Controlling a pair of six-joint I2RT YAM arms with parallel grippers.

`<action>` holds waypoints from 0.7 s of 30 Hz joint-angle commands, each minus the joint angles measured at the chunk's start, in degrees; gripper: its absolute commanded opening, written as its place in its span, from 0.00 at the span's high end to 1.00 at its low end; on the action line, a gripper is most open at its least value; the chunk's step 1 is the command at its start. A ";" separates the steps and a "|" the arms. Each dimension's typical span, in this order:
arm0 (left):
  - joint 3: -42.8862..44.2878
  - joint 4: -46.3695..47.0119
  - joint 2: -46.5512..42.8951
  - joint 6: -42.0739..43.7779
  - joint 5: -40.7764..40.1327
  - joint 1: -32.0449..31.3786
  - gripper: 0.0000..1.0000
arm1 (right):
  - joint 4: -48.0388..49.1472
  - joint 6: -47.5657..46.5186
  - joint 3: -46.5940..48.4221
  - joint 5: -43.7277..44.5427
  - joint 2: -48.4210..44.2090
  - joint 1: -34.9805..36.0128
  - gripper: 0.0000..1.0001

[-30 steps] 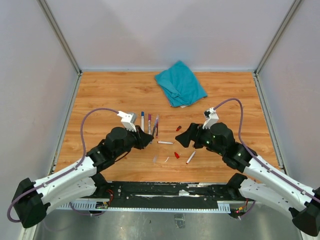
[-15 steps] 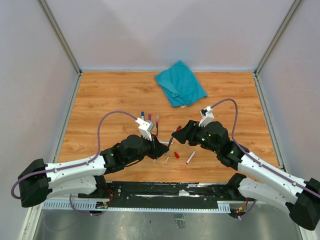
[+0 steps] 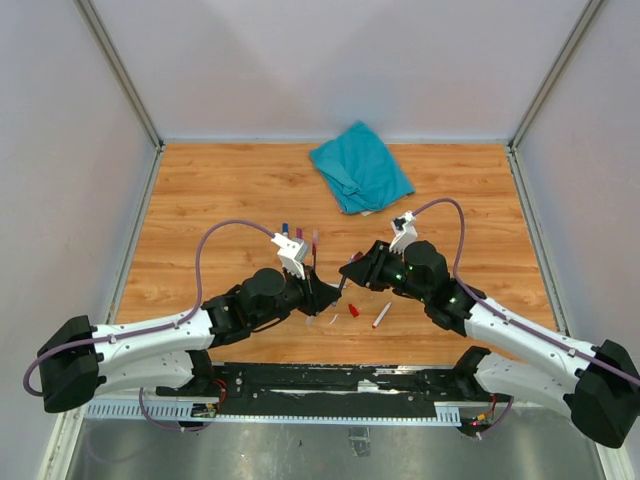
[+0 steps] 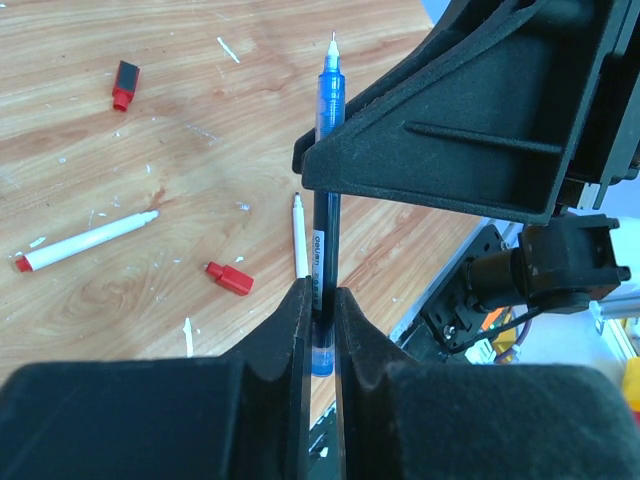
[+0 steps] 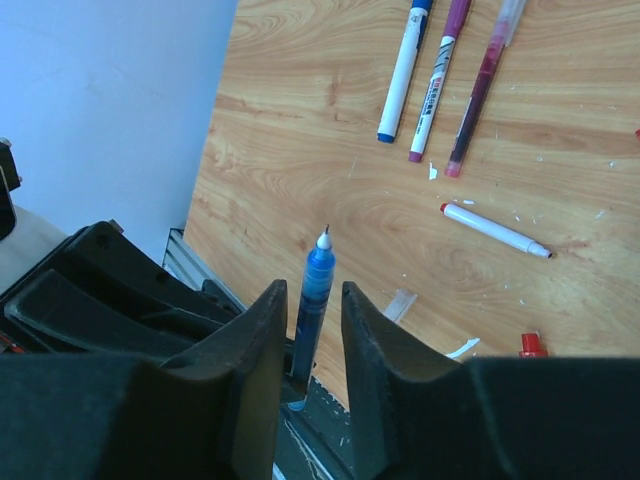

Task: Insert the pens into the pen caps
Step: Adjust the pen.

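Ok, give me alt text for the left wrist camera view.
The left gripper clamps the lower end of a blue pen, tip pointing away, while the black right gripper crosses in front of its barrel. On the wooden table beyond lie two red caps and a white pen with a red end.

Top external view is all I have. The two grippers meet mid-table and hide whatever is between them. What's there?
Observer: A blue pen. The left gripper is clamped on its tail end.
Operator: Does the right one grip it too?
Observer: Seemingly not. The right gripper straddles the barrel, with the table showing on either side of it.
Operator: Is the pen capped?
Observer: No, the left wrist view shows its fine tip bare, pointing away from the left fingers.
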 commanded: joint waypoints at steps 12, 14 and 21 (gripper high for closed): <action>2.18 2.10 3.00 0.47 -1.26 -0.64 0.65 | 4.77 0.05 -0.17 -5.27 0.13 0.81 0.99; 2.26 2.16 3.27 0.39 -1.26 -0.62 0.64 | 4.74 0.04 -0.01 -5.56 0.13 0.81 0.99; 2.50 2.21 3.42 0.55 -1.61 -0.69 0.67 | 5.35 -0.58 0.62 -6.95 1.08 1.08 1.00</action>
